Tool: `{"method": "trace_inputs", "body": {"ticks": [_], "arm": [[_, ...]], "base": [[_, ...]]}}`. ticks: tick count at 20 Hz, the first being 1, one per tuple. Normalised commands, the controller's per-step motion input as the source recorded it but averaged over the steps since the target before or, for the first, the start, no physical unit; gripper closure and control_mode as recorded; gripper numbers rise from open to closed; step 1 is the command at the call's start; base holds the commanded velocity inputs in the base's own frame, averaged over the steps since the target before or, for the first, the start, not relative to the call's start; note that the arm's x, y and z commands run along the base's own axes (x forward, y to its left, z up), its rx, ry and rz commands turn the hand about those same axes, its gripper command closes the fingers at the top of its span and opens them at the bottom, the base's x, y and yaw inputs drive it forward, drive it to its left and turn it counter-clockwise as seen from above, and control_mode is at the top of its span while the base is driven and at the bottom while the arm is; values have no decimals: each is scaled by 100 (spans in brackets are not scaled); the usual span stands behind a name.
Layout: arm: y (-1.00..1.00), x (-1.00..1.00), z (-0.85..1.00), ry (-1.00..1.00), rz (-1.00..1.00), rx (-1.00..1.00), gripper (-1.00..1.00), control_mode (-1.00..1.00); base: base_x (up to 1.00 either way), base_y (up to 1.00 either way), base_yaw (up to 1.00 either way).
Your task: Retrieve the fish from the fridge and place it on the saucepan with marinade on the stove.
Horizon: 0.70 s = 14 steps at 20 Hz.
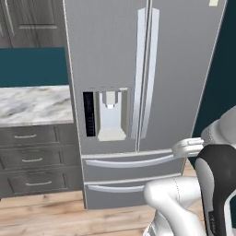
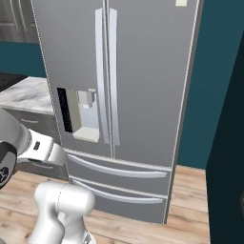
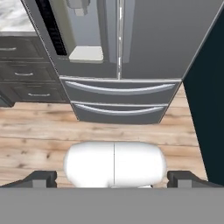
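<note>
We face the fridge (image 1: 138,92) with both doors shut and our jaws spread wide and empty, so the fish, presumably inside, is unretrieved; opening, grasping and placing on the saucepan all remain.

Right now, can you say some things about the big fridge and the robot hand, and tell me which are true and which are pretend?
1. Both top doors of the fridge are shut. True.
2. The water dispenser is on the fridge's right door. False: it sits on the left door.
3. The gripper is open, holding nothing. True.
4. The fridge has one drawer at the bottom. False: there are two lower drawers, one above the other.
5. A marble counter stands left of the fridge. True.
6. The floor is tiled white. False: it is light wood planks.
</note>
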Motion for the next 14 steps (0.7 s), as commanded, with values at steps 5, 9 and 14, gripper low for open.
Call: {"method": "trace_inputs", "body": {"ticks": [5,9,14], "arm": [[0,0,0,0,0,0,-100,100],[0,21,-2,0,0,0,-100,-100],[0,50,-2,0,0,3,-100,-100]], "base": [[24,0,0],[6,0,0],[0,0,0]]}}
